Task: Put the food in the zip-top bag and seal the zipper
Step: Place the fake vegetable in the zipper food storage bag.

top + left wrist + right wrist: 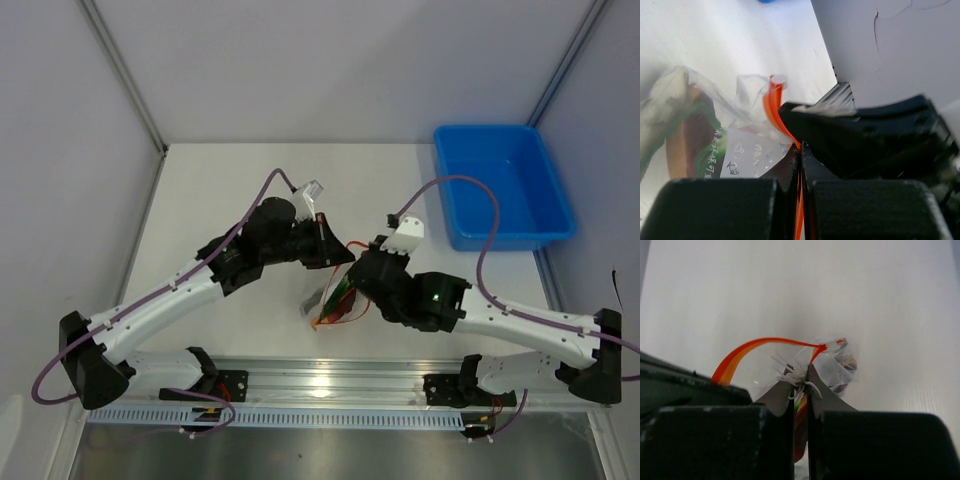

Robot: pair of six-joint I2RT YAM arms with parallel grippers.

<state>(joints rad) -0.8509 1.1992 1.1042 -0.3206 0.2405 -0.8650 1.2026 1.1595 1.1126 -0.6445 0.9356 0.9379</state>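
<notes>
A white surface [230, 190] is seen from above, with two robot arms meeting near its middle. One zip-top bag [332, 303] is held between them, just toward 6 o'clock from the centre. The left end effector [338, 254] reaches it from 10 o'clock and the right end effector [356, 283] from 4 o'clock. In the left wrist view the left fingers are pressed together, and the one orange-red zipper [774, 107] is pinched between them. In the right wrist view the right fingers are also pressed together, with crumpled clear plastic at the bag's mouth nipped between them. The food is seen through the plastic inside the bag, so the filling step is judged done. One orange bun-like piece [682, 145] can be counted. Green leaf strips [710, 131] are draped around it, but their number cannot be told. A grey-brown fish piece cannot be picked out. The zipper is bowed into an arc between the two grips and curls at its free end. Sealing is therefore judged to be under way and not finished, and pressing along the strip is what is left. One blue tray [553, 215] sits well apart at 2 o'clock.
</notes>
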